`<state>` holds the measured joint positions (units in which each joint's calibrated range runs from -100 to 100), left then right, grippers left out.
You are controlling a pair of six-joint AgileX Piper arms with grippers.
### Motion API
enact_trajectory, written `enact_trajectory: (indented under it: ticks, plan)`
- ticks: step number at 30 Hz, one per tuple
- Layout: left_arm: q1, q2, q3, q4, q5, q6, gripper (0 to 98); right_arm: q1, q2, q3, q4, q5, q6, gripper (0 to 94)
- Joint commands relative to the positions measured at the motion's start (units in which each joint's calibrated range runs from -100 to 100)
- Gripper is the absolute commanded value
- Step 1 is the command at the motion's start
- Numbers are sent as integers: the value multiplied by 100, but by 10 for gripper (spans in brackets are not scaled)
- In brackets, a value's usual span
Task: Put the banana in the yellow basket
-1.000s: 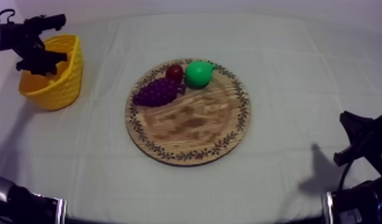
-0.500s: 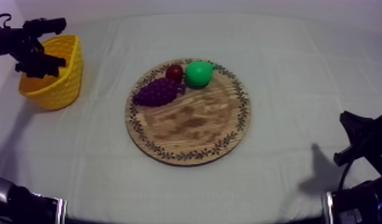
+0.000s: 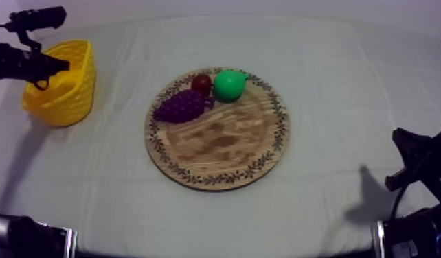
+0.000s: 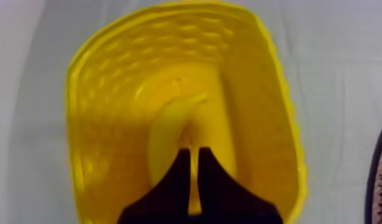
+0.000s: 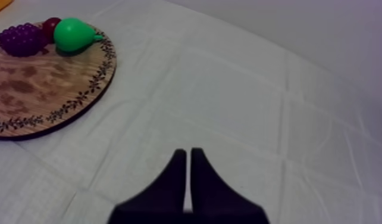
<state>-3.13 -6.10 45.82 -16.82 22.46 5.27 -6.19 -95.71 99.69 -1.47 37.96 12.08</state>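
The banana [image 4: 169,122] lies inside the yellow basket [image 4: 98,119], curved along the basket's floor with its narrow stem end pointing away from the left jaws. Those jaws hang directly above it. Their two black fingers [image 4: 172,184] are drawn together into a narrow wedge with only a thin slit between them, gripping nothing, and the tips are over the fruit's thicker end and apart from it. From above, the left jaws sit over the basket's rim at the far left of the worktop [image 3: 347,82].

The basket is bright yellow plastic with dimpled, woven-looking walls flaring up to a smooth rim. The banana is a slightly paler, glossy yellow.

The round wooden board [image 3: 223,147] lies in the middle of the grey-white cloth, well apart from the basket. It has a streaky brown grain and a dark leafy pattern around its rim. At its far edge are a knobbly purple bunch of grapes [image 3: 180,106], a small red fruit [image 3: 201,84] and a smooth green pear [image 3: 229,84], all close together.

The right jaws rest low at the worktop's right side. Their fingers [image 5: 169,184] are pressed together over bare cloth, gripping nothing, well away from the board.
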Motion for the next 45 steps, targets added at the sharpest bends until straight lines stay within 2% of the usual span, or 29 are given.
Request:
enact_trajectory:
  ticks: [1,6,11,15,17,20,23,26,29,32,35,38,45]
  plan:
    - [-19,-1077,611,-4,-117,96,6,-1,-4,-3,-2,3,1,5]
    - [-70,-2560,1715,-6,-285,330,2,-1,-4,-3,-2,3,1,5]
    - [-93,-4184,3202,-6,-805,481,1,-1,-4,-3,-2,3,1,5]
    - [-107,-5485,4188,-4,-977,592,1,-1,-4,-3,-2,3,1,5]
    - [-68,-6106,4539,-5,-851,637,1,-1,-4,-3,-2,3,1,5]
    - [49,-6962,4793,22,-275,682,1,-1,-4,-3,-2,3,1,5]
    - [104,-7705,4953,215,247,543,1,-1,-4,-3,-2,3,1,5]
    - [46,-8282,5124,554,624,237,1,-1,-4,-3,-2,3,1,5]
    - [26,-8730,5237,946,972,-231,1,-1,-4,-3,-2,3,1,5]
    - [76,-9073,5235,1111,1301,-551,1,-1,-4,-3,-2,3,-1,5]
    - [149,-9270,5208,1176,1496,-682,1,-1,-4,-3,-2,3,0,5]
    - [178,-9337,5244,1214,1449,-504,1,-1,-4,-3,-2,3,0,5]
    - [192,-9370,5372,1293,1060,643,1,-1,-4,-3,-2,3,1,5]
